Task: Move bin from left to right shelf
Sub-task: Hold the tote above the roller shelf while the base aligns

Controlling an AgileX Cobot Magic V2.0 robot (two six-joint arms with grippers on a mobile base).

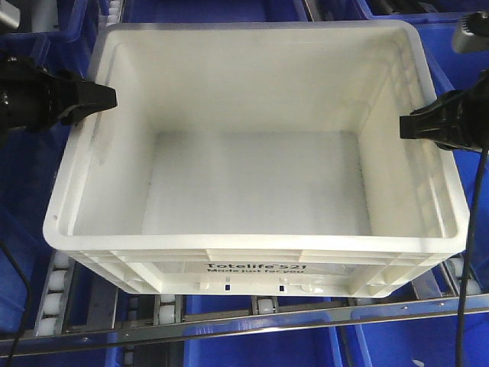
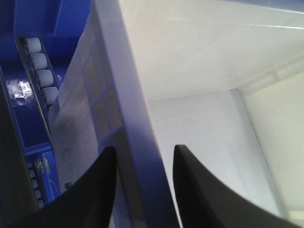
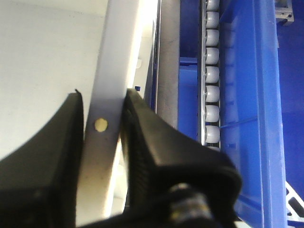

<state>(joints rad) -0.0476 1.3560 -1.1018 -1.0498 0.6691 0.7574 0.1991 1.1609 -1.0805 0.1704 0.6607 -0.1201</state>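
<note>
Right jaws clamp bin (image 1: 252, 264) rim; left jaws astride rim, grip unclear; roller shelf (image 1: 229, 325), blue bins (image 1: 267, 350).

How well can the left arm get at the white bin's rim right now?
Probably yes: the left gripper straddles the bin at its left rim, a finger on each side, the bin's wall in between.

"Totelife 521" on bin (image 1: 137, 264) side

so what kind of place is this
Probably a warehouse or stockroom with flow-rack shelving: roller tracks run under the white bin, and blue bins are packed around it.
</note>
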